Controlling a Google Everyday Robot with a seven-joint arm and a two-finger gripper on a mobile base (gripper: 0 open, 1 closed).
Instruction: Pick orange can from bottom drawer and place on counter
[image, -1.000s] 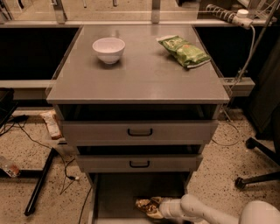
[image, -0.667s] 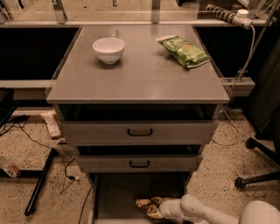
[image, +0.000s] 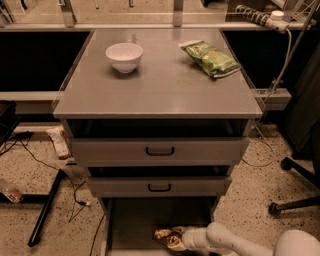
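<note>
The orange can (image: 167, 236) is a shiny golden-brown crinkled object lying on the floor of the open bottom drawer (image: 135, 225), at the lower middle of the camera view. My gripper (image: 179, 239) comes in from the lower right on a white arm and sits right against the can's right side. The counter (image: 160, 82) is the broad grey cabinet top above the drawers.
A white bowl (image: 124, 57) and a green snack bag (image: 210, 58) sit on the counter. Two closed grey drawers with black handles (image: 160, 151) are above the open one. Cables and a black stand leg (image: 45, 210) lie on the floor at left; a chair base (image: 295, 200) at right.
</note>
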